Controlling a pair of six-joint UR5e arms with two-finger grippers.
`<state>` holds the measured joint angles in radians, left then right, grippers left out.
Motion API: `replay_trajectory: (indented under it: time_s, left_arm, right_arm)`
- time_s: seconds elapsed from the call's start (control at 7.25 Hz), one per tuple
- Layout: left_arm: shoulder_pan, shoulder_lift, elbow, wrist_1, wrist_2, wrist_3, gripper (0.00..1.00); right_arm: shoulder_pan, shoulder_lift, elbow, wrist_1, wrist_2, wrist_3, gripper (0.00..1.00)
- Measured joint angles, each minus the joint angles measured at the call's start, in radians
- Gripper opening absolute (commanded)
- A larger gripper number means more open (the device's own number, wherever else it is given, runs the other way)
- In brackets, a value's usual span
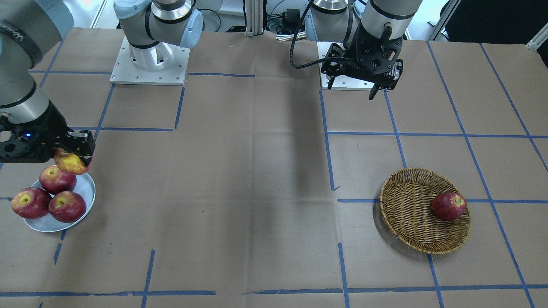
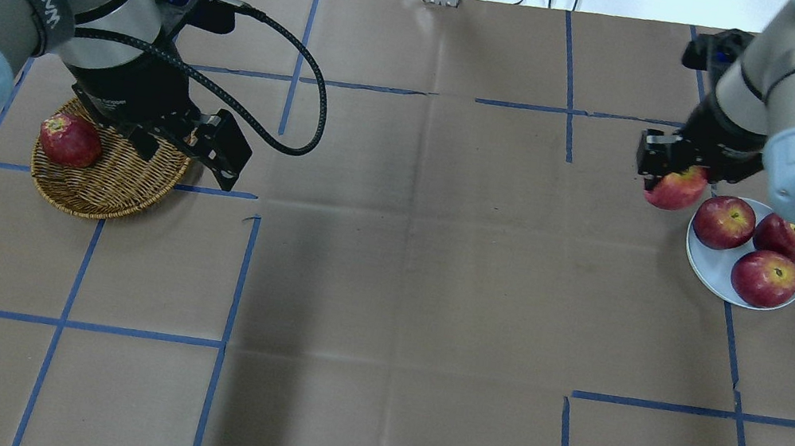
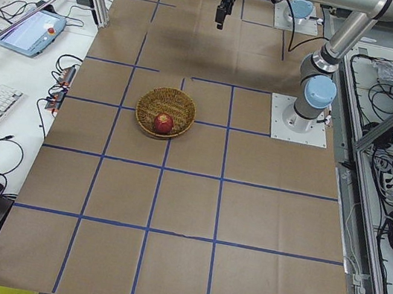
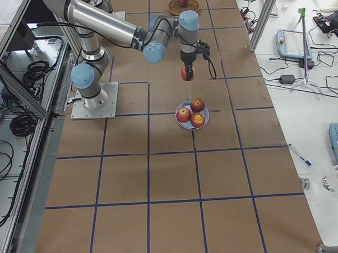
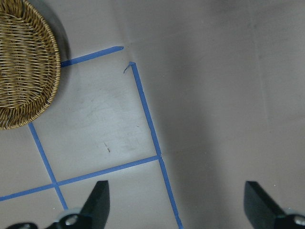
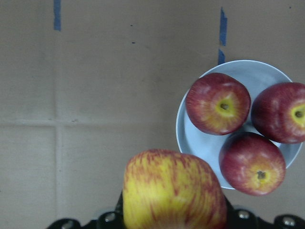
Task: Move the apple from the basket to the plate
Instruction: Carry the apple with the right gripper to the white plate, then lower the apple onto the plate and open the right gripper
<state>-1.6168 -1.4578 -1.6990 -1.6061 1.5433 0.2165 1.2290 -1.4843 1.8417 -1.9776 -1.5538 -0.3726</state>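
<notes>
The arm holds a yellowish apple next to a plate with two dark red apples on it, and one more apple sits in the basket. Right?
Not quite: the plate holds three dark red apples, not two, as the right wrist view shows. Otherwise yes: the right gripper holds the yellowish apple beside it, and one red apple sits in the basket.

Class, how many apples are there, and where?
5: three dark red apples sit on the plate, another apple lies in the basket, and the right gripper holds the yellow-streaked apple. None seems hidden.

Right tool (image 2: 673, 180) clamping apple (image 6: 174, 191) (held aloft); left tool (image 5: 176, 202) splayed, downward-pointing
</notes>
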Motion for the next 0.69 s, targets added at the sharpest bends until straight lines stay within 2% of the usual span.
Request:
replay_trajectory:
  time_s: [0.28,0.69]
  left_arm:
    - [0.001,-0.003,0.011,0.000,0.001,0.000,0.99]
    - [0.001,-0.009,0.025,0.000,0.001,0.001,0.99]
  right_arm:
    - [-0.082,0.046,0.021,-0.080,0.006,-0.126,0.52]
    - [-0.126,0.140,0.028,-0.203,0.007,-0.198,0.53]
